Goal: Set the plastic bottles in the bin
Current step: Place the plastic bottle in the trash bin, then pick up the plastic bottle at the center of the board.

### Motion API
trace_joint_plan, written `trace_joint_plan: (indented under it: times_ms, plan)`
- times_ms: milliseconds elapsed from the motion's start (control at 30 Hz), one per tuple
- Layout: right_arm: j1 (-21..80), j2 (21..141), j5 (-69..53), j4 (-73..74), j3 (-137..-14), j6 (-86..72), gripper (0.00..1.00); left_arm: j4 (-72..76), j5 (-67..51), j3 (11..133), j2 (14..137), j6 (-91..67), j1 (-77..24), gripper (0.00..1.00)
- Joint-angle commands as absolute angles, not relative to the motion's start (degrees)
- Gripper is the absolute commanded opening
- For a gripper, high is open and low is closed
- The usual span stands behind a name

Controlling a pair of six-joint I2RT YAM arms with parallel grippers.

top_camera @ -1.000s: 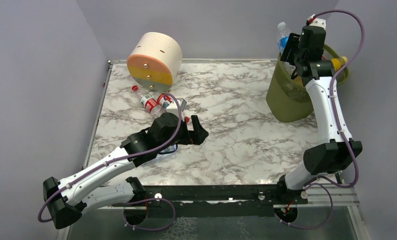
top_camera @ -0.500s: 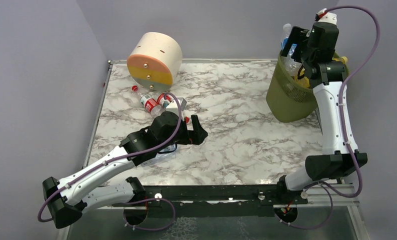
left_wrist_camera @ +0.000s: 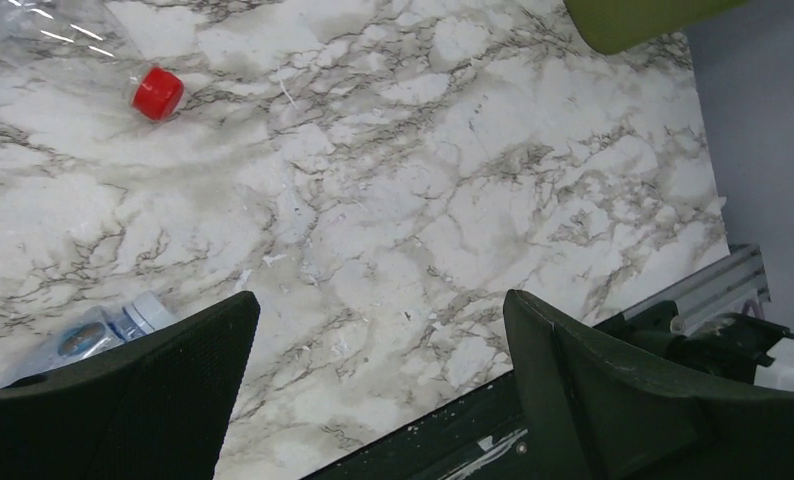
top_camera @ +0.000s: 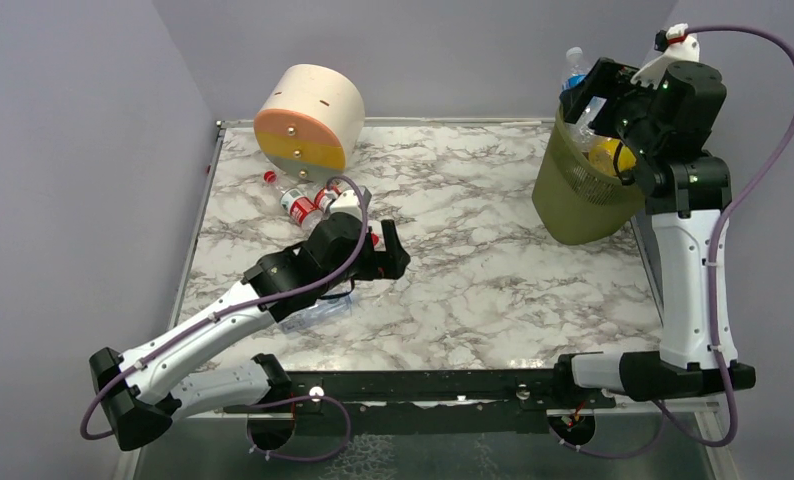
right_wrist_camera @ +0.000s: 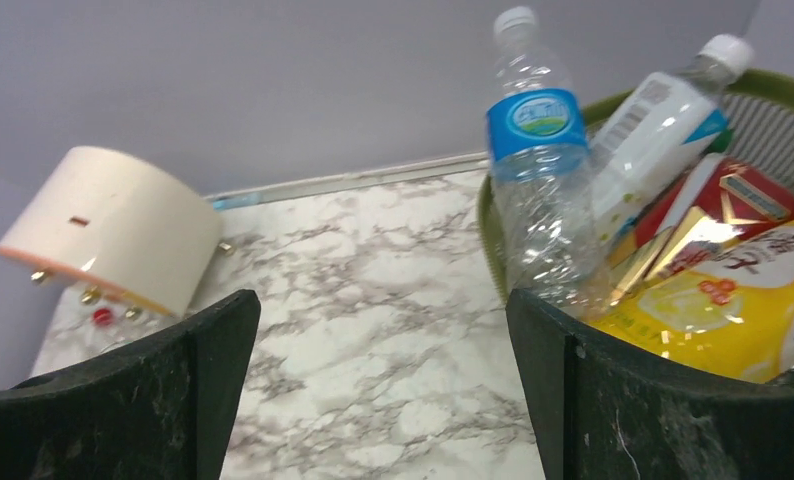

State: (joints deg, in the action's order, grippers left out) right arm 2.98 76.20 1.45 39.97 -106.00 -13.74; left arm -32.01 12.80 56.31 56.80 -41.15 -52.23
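Observation:
The olive-green bin [top_camera: 573,195] stands at the far right and holds several bottles. A clear blue-label bottle [right_wrist_camera: 536,180], a white-label one [right_wrist_camera: 658,125] and a yellow snack packet [right_wrist_camera: 733,300] stick out of it. My right gripper [top_camera: 595,98] hovers open and empty over the bin's rim [right_wrist_camera: 773,85]. My left gripper [top_camera: 388,255] is open and empty low over the table's middle left. A red-capped clear bottle [left_wrist_camera: 158,93] lies ahead of it, and a blue-label bottle [left_wrist_camera: 103,335] lies by its left finger. More bottles [top_camera: 298,205] lie behind it.
The cream-orange-yellow round drawer box [top_camera: 308,115] stands at the far left and also shows in the right wrist view [right_wrist_camera: 113,225]. The bin's base [left_wrist_camera: 643,15] shows at the top of the left wrist view. Grey walls close in the back and sides.
My right arm has swung up and to the right over the bin, with the blue-label bottle left sticking out of it. My left gripper has shifted slightly toward the far side.

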Motion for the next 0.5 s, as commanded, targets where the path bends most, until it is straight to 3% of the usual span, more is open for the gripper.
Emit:
trace_joint_plan:
  times_ms: [0, 200, 467]
  plan:
    - [2.81, 72.21, -12.31, 39.22, -101.52, -17.97, 0.97, -35.06, 15.43, 60.02, 58.86, -41.05, -49.10, 0.99]
    - [5.63, 69.69, -25.27, 35.05, -93.29, -19.90, 1.00, -35.93, 11.19, 60.12, 58.37, -41.31, -40.94, 0.99]
    - [18.92, 72.74, -25.18, 32.93, -87.98, -18.30, 1.00, -37.66, 8.26, 56.26, 54.81, -42.75, -34.79, 0.99]
